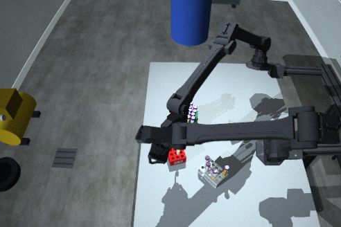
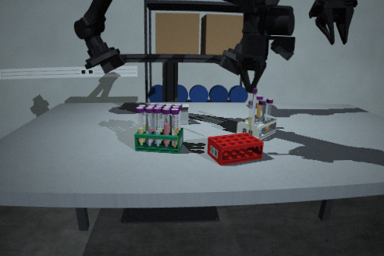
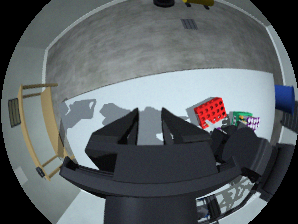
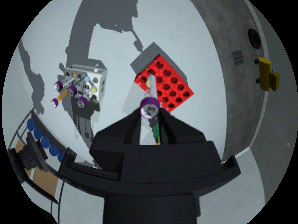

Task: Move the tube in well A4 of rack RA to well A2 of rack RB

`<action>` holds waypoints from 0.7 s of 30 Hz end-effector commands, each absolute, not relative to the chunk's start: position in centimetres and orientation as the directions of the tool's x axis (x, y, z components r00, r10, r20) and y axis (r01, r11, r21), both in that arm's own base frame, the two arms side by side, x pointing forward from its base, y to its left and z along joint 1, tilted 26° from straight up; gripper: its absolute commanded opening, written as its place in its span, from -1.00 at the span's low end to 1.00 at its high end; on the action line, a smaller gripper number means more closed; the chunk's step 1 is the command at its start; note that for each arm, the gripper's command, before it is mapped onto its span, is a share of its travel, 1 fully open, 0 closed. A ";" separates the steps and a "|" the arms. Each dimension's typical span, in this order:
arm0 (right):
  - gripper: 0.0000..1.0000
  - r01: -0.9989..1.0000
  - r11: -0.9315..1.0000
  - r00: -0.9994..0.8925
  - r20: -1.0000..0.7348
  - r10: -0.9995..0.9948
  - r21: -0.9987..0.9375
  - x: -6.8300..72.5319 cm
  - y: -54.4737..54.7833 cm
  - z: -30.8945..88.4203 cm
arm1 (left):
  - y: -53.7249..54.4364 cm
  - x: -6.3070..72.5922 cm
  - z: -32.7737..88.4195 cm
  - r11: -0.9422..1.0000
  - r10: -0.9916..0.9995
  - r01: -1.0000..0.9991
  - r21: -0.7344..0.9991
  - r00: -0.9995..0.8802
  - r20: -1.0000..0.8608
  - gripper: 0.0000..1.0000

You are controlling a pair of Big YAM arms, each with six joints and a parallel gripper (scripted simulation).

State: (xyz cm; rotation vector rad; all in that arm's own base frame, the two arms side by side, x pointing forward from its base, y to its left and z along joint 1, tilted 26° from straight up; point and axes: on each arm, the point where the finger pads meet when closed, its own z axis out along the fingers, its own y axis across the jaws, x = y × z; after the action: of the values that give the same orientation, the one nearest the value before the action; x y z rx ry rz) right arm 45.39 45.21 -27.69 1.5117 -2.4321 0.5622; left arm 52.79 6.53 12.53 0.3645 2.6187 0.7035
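Right gripper (image 2: 252, 89) (image 4: 149, 112) has its two black fingers pinched on the purple cap of a clear round test tube with yellow contents (image 1: 177, 151) (image 2: 254, 92) (image 4: 150, 107). The fingers are drawn close together, kept apart by that cap, and the tube hangs below them in the air, out of any well, its lower end seen over a corner of the red block-shaped rack with round holes (image 1: 177, 162) (image 2: 215, 157) (image 3: 210, 112) (image 4: 166, 72) from the wrist camera.

Left gripper (image 1: 157, 160) (image 2: 339, 42) (image 3: 150, 110) is partly spread, with a gap between its black fingertips and nothing pinched; it hangs in the air to the left of the red rack.

Relative to the red rack, the white rectangular destination rack (image 1: 208, 181) (image 2: 242, 128) (image 4: 102, 82) sits nearer the arms' bases and toward the left, with four purple-capped tubes standing in it. The green open-sided source rack (image 1: 197, 117) (image 2: 159, 136) (image 3: 241, 113) (image 4: 156, 131), crowded with purple-capped tubes, sits to the right of the red rack. Both stand level on the pale table (image 1: 183, 207) (image 2: 104, 176) (image 3: 175, 85) (image 4: 195, 30).
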 end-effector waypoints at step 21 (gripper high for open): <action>-1.00 -0.894 0.401 -0.448 0.389 -0.805 -0.200 45.7 43.9 -29.5 | 6.4 53.9 14.0 0.839 0.348 0.127 0.529 -0.872 -0.343 -0.40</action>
State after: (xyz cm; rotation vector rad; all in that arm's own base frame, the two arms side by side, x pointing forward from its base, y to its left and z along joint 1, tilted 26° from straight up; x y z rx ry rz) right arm 45.51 45.35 -27.83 1.5165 -2.4409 0.5592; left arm 52.79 6.53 12.53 0.3645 2.6187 0.7035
